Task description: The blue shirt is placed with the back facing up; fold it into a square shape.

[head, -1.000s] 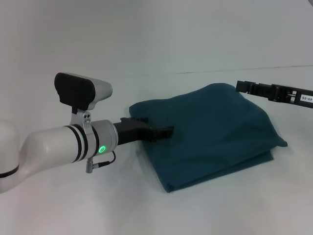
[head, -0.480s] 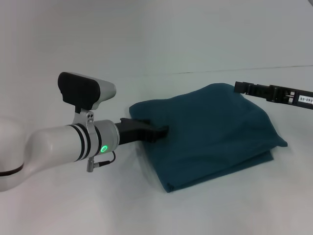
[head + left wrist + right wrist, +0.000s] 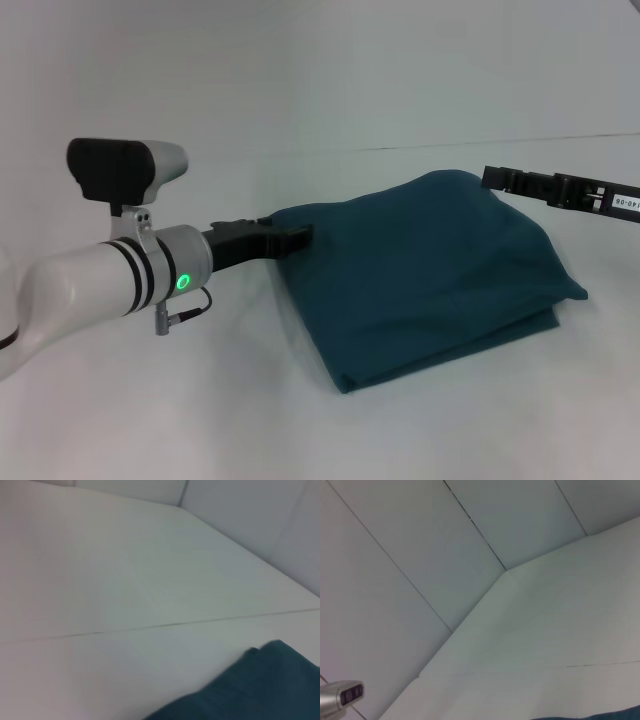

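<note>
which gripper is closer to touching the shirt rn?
The left gripper: its tip sits at the blue shirt's left edge. The right gripper hangs above the far right corner.

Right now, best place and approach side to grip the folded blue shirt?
My pick: the blue shirt's near-left corner. The layered edges there lie flat and exposed on the table. Come in low from the left, where the left gripper sits; the right gripper hovers over the far-right corner.
</note>
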Motion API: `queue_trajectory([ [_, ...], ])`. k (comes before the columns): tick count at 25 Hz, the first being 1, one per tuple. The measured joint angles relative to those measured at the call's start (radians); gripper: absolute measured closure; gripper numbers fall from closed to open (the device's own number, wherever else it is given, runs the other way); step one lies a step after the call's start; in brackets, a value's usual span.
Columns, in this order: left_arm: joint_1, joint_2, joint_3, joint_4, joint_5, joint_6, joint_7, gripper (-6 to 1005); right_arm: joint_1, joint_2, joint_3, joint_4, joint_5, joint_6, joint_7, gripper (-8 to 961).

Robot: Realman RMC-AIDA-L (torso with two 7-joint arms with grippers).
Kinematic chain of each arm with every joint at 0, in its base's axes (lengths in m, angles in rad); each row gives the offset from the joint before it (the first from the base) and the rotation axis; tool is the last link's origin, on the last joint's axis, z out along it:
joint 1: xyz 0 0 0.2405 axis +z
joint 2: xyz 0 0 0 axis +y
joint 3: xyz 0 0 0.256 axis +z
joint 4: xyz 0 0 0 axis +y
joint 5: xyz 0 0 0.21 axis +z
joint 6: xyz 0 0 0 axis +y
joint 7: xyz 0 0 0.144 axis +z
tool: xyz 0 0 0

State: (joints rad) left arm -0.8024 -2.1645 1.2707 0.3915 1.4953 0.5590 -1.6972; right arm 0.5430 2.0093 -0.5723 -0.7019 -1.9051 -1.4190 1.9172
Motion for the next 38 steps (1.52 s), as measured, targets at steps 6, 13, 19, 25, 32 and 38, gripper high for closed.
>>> queue_trajectory([
  [6, 0.0, 0.0, 0.002, -0.012, 0.003, -0.032, -0.023, 247, -0.001, 0.001, -0.01, 0.001, 0.0, 0.014, -0.003, 502],
  [13, -0.005, -0.005, 0.041, -0.028, 0.003, -0.045, -0.024, 86, 0.0, 0.006, -0.017, 0.003, 0.0, 0.018, -0.005, 501],
  [19, -0.007, -0.009, 0.067, -0.03, 0.001, -0.046, -0.025, 87, 0.004, 0.009, -0.035, 0.003, -0.001, 0.028, -0.006, 501],
  [25, -0.013, -0.012, 0.102, -0.03, -0.005, -0.039, -0.025, 88, 0.009, 0.011, -0.035, 0.002, -0.002, 0.029, -0.006, 502],
  [32, -0.027, -0.012, 0.156, -0.031, -0.006, -0.036, -0.028, 90, 0.01, 0.011, -0.037, 0.002, -0.002, 0.029, -0.006, 502],
  [38, -0.034, -0.012, 0.194, -0.028, -0.006, -0.036, -0.028, 93, 0.009, 0.011, -0.037, 0.002, -0.002, 0.033, -0.006, 502],
])
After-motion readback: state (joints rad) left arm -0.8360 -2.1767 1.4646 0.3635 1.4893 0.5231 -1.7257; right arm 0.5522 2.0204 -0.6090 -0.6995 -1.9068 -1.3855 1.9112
